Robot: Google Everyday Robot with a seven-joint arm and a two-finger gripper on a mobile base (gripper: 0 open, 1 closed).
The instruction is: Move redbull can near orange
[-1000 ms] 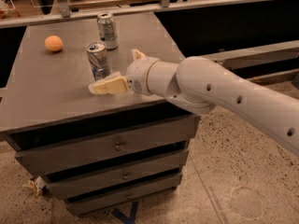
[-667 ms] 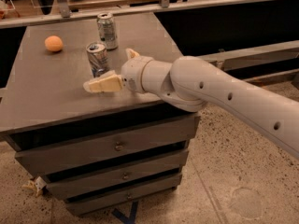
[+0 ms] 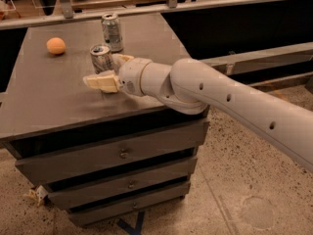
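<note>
The redbull can [image 3: 100,58], slim and silver with blue patches, stands upright on the dark cabinet top [image 3: 54,97]. The orange [image 3: 56,45] lies at the back left of the top, well left of the can. My gripper [image 3: 112,70] comes in from the right at can height and is open. One cream finger [image 3: 101,82] lies in front of the can's base. The other finger [image 3: 123,58] is behind and to the right of the can. The can stands between the fingers, and I see no squeeze on it.
A shorter, wider silver-grey can [image 3: 111,31] stands just behind the redbull can. The cabinet has three drawers [image 3: 120,153] below. A rail and a dark ledge [image 3: 195,4] run behind. My arm [image 3: 234,102] spans the cabinet's right edge.
My gripper has moved left along the cabinet top, so its fingers now straddle the redbull can. The cans and the orange have not moved.
</note>
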